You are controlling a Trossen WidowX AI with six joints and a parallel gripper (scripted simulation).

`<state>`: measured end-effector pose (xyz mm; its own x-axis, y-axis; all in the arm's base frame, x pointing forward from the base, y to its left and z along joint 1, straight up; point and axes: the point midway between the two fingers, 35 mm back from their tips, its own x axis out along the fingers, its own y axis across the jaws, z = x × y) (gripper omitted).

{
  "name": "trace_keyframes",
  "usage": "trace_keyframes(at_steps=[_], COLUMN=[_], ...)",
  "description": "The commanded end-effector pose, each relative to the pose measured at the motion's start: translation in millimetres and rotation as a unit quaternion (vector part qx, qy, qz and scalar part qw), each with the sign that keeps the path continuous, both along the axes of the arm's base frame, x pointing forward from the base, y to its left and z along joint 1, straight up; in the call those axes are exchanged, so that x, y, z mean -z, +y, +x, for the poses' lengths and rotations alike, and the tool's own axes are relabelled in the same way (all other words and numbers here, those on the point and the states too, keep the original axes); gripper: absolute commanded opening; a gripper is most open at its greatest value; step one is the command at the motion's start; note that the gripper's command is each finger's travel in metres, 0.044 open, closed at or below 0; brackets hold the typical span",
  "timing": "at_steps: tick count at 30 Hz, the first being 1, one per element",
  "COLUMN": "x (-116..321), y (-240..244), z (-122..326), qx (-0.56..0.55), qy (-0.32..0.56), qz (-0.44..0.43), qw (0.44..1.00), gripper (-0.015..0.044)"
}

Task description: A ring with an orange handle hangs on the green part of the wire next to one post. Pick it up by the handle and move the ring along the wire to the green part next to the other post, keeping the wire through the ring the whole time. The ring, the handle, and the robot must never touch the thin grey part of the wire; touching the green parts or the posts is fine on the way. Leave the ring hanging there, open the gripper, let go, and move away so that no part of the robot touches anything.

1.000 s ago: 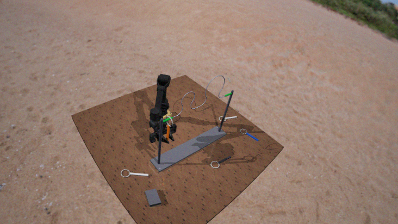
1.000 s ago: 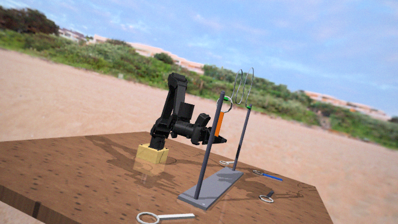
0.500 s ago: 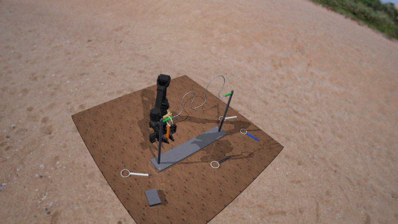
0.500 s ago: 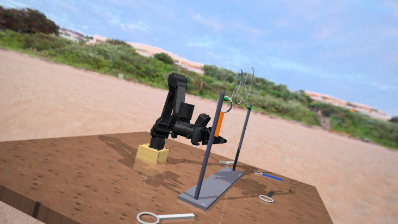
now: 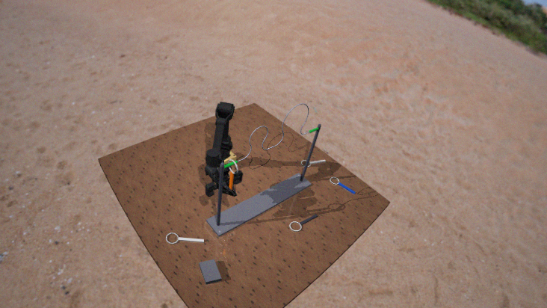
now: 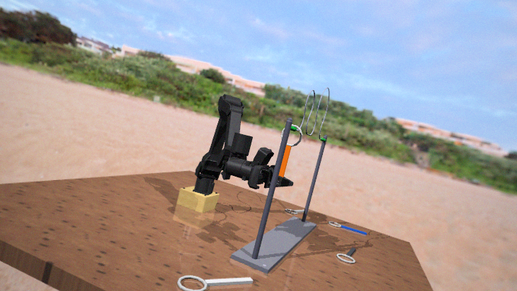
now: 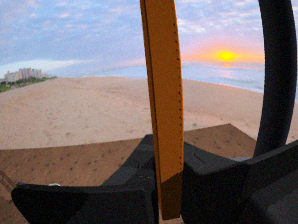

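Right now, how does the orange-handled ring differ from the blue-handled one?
The orange handle hangs upright, held in the jaws; the blue handle lies flat, unheld. The orange one's ring encircles the wire's green part; the blue one's encircles no wire. Both rings are pale.

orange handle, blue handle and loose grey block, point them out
orange handle (image 5: 231, 180) (image 6: 284, 161) (image 7: 166, 100): top, exterior, wrist; its shaft
blue handle (image 5: 347, 188) (image 6: 353, 229): top, exterior; its middle
loose grey block (image 5: 210, 270): top; upper face
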<state>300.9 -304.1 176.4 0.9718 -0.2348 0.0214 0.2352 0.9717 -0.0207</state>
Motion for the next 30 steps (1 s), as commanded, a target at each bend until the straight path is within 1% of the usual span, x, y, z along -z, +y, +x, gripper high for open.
trace_keyframes(at_steps=[1,11,30], x=[0,-19,-20], y=[0,1,1], z=[0,0,0], qx=[0.0,0.001,0.001], qy=[0.0,0.0,0.0], qz=[-0.001,0.002,0.002], qw=[1.0,1.0,1.0], gripper=[-0.015,-0.015,-0.015])
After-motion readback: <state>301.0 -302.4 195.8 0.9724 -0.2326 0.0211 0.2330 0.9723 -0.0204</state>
